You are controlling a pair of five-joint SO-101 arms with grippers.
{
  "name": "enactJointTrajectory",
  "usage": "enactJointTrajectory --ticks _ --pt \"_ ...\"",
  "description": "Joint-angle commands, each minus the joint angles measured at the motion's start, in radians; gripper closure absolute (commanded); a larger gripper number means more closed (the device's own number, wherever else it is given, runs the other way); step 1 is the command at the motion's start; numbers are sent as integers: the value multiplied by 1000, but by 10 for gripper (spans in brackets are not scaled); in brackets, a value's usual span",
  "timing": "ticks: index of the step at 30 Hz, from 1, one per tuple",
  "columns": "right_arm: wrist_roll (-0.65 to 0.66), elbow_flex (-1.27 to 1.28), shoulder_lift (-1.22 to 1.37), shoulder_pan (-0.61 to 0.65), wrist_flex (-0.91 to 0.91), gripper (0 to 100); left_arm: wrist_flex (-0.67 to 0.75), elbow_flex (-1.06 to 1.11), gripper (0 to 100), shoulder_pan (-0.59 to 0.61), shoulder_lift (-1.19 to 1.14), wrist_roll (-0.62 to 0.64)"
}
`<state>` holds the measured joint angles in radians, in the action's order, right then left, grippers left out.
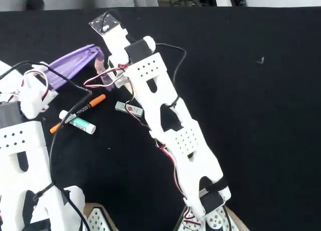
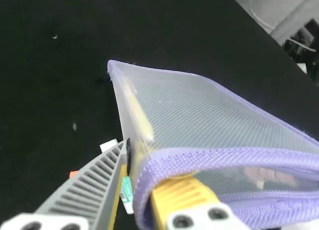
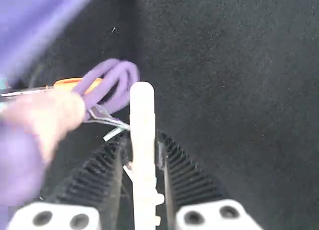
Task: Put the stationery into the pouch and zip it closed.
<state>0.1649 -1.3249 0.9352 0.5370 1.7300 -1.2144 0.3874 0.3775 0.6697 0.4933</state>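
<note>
Pouch (image 1: 75,62) from above: purple, far left, long axis slanting toward right gripper (image 1: 113,76), which sits by its far end; pen (image 1: 85,107) and glue stick (image 1: 80,123) loose beside, open table (image 1: 241,116) rightward.
Left wrist: left gripper (image 2: 132,160) clamped on pouch rim, one jaw inside; pencil (image 2: 137,113), probably, within.
Right wrist: right gripper pinched on white stick (image 3: 142,110), zip loop (image 3: 112,83) just beside.

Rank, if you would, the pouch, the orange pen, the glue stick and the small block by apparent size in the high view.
1. pouch, though an arm hides part of it.
2. orange pen, the longest loose item.
3. glue stick, shorter but thicker; close to the pen by area.
4. small block, smallest.
</note>
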Motion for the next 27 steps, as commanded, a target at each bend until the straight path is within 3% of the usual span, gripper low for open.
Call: enactJointTrajectory --ticks 1,16,27 --pt "-37 -45 -94 -41 38 987 -15 -71 971 -21 66 5" --pt "-69 -41 -246 -110 40 987 41 35 971 -22 190 -12" --pt "-69 174 -515 -126 37 987 106 113 971 -50 190 -17"
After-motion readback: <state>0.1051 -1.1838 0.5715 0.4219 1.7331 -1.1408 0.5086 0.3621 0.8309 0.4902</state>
